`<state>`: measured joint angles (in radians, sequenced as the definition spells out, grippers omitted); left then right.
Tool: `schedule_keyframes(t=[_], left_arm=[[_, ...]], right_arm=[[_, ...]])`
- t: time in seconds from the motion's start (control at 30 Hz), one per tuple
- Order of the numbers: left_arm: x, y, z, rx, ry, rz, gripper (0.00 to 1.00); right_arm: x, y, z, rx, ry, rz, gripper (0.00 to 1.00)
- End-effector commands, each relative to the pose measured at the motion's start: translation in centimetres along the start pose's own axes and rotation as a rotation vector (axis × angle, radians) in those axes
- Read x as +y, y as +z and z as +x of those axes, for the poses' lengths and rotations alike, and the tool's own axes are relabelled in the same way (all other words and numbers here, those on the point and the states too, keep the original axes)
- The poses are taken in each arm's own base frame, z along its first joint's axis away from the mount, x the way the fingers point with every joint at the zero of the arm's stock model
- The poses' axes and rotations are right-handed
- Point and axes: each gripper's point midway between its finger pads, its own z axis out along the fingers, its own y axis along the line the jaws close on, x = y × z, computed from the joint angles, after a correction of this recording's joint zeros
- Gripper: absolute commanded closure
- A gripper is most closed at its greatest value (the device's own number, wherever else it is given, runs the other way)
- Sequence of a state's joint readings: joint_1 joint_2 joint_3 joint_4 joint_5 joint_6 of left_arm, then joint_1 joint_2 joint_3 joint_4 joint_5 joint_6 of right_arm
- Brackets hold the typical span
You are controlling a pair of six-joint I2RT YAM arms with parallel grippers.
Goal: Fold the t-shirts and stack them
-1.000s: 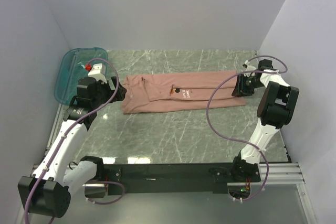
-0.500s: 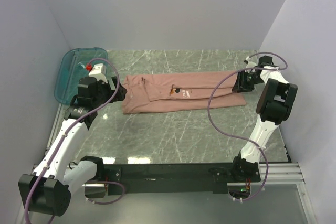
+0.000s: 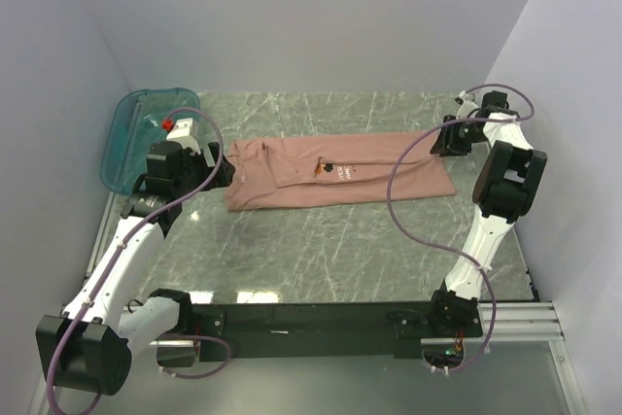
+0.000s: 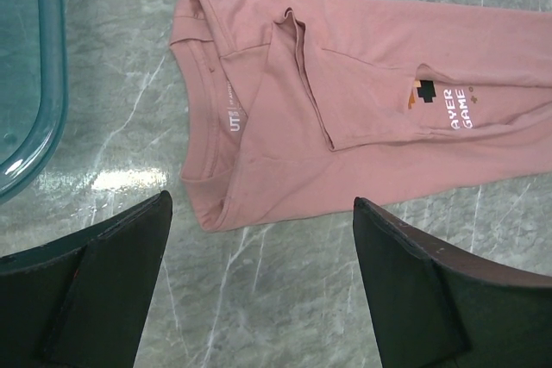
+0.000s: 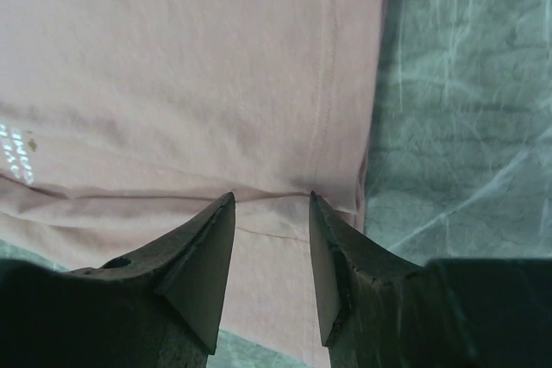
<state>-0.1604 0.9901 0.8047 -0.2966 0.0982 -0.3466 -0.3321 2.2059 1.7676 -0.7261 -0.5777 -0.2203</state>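
The salmon-pink t-shirt [image 3: 292, 187] lies on the marble table, folded lengthwise into a long strip, collar at the left and hem at the right. Its pixel print and white lettering [image 4: 448, 105] face up. My left gripper [image 3: 222, 168] is open wide and empty, well above the table just beside the collar end; in the left wrist view [image 4: 260, 208] the shirt's [image 4: 345, 101] near collar corner sits between its fingers. My right gripper [image 3: 445, 141] is open over the hem end; in the right wrist view [image 5: 270, 200] a fold line of the shirt [image 5: 172, 84] runs between its fingertips.
A teal translucent bin [image 3: 136, 133] stands at the far left, close behind the left gripper, and its rim shows in the left wrist view [image 4: 26, 66]. Grey walls close in the table [image 3: 340, 250] on three sides. Purple cables loop off both arms.
My right gripper has moved toward the far side along the shirt's hem end. The left gripper has shifted only slightly. The shirt's upper layer at the hem end has shifted toward the far side; the rest has not moved.
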Motion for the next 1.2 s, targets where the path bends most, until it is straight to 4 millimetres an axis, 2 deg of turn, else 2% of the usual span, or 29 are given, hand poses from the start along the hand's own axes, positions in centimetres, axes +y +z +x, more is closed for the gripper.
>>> schedule_keyframes(t=[0.0, 0.1, 0.17, 0.2, 0.23, 0.27, 0.3, 0.37, 0.43, 0.47, 0.53, 0.57, 0.6, 0.63, 0.67, 0.7, 0.73, 0.77, 0.8, 0.83, 0.87, 0.9, 0.93, 0.97, 1.0, 1.03, 1.17], left_arm=[[-0.2, 0.0, -1.4, -0.050, 0.031, 0.004, 0.10], [-0.2, -0.1, -1.6, -0.057, 0.032, 0.004, 0.10], [-0.3, -0.2, -1.7, -0.063, 0.033, 0.006, 0.10], [-0.3, -0.2, -1.7, -0.062, 0.033, 0.007, 0.09], [-0.3, -0.2, -1.7, -0.063, 0.033, 0.011, 0.09], [-0.5, -0.1, -1.7, -0.060, 0.035, 0.019, 0.09], [-0.7, 0.0, -1.4, -0.049, 0.034, 0.032, 0.09], [-0.8, 0.1, -1.3, -0.042, 0.036, 0.039, 0.10], [-0.9, 0.3, -1.1, -0.036, 0.034, 0.047, 0.10], [-0.9, 0.4, -1.0, -0.029, 0.035, 0.050, 0.10], [-0.7, 0.5, -0.9, -0.025, 0.032, 0.037, 0.11], [-0.6, 0.5, -0.8, -0.024, 0.032, 0.032, 0.11], [-0.2, 0.5, -1.0, -0.030, 0.030, 0.012, 0.12], [0.0, 0.5, -1.1, -0.033, 0.030, -0.003, 0.12], [0.3, 0.4, -1.4, -0.045, 0.025, -0.025, 0.13], [1.2, 0.2, -1.7, -0.065, 0.021, -0.076, 0.13], [1.5, -0.2, -2.1, -0.086, 0.018, -0.095, 0.13], [2.0, -0.5, -2.5, -0.106, 0.010, -0.126, 0.13], [3.0, -0.8, -2.9, -0.135, 0.003, -0.187, 0.13], [3.2, -1.5, -3.6, -0.170, -0.005, -0.206, 0.13], [3.8, -1.8, -3.7, -0.186, -0.015, -0.235, 0.12], [4.1, -2.1, -4.0, -0.206, -0.021, -0.259, 0.12], [4.7, -2.8, -4.6, -0.241, -0.031, -0.293, 0.12], [4.9, -3.1, -4.8, -0.256, -0.038, -0.304, 0.12], [5.0, -3.4, -5.1, -0.270, -0.041, -0.310, 0.12], [5.0, -3.8, -5.4, -0.287, -0.043, -0.315, 0.12], [5.0, -4.1, -5.7, -0.303, -0.045, -0.312, 0.12]], right_arm=[[1.4, -1.9, -2.5, -0.071, -0.038, -0.041, 0.53], [2.9, -3.4, -2.8, -0.094, -0.101, -0.083, 0.52], [3.7, -4.0, -2.2, -0.089, -0.161, -0.101, 0.52], [5.0, -4.7, -2.2, -0.097, -0.210, -0.141, 0.52], [6.7, -4.5, -1.1, -0.059, -0.251, -0.172, 0.52], [7.8, -5.0, -0.9, -0.059, -0.346, -0.180, 0.52], [10.4, -3.9, 0.7, -0.003, -0.416, -0.206, 0.52], [13.7, -4.3, 1.4, -0.006, -0.579, -0.218, 0.52], [16.2, -3.4, 2.7, -0.002, -0.692, -0.225, 0.52], [20.2, -3.4, 3.2, -0.020, -0.814, -0.260, 0.52], [23.1, -2.3, 4.2, -0.030, -0.933, -0.252, 0.52], [26.4, -1.9, 5.3, -0.032, -1.039, -0.267, 0.52], [28.3, -1.2, 5.5, -0.055, -1.102, -0.258, 0.52], [28.8, -0.7, 5.3, -0.057, -1.145, -0.188, 0.52], [32.0, 0.4, 7.0, -0.049, -1.213, -0.203, 0.52], [33.7, 0.8, 6.4, -0.087, -1.248, -0.180, 0.52], [34.6, 1.4, 6.4, -0.090, -1.270, -0.146, 0.52], [34.9, 3.1, 6.9, -0.063, -1.278, -0.091, 0.52], [37.6, 3.4, 6.9, -0.098, -1.310, -0.091, 0.52], [38.6, 4.0, 7.2, -0.100, -1.311, -0.078, 0.52], [38.4, 5.6, 7.4, -0.078, -1.317, -0.024, 0.52], [40.3, 6.0, 7.9, -0.095, -1.344, -0.029, 0.52], [40.9, 6.6, 8.1, -0.100, -1.354, -0.023, 0.51], [41.1, 7.8, 9.0, -0.079, -1.368, -0.026, 0.51], [41.4, 8.1, 8.9, -0.089, -1.383, 0.007, 0.51], [42.3, 8.5, 9.8, -0.089, -1.404, 0.004, 0.50], [42.9, 10.6, 11.3, -0.053, -1.440, 0.029, 0.50]])
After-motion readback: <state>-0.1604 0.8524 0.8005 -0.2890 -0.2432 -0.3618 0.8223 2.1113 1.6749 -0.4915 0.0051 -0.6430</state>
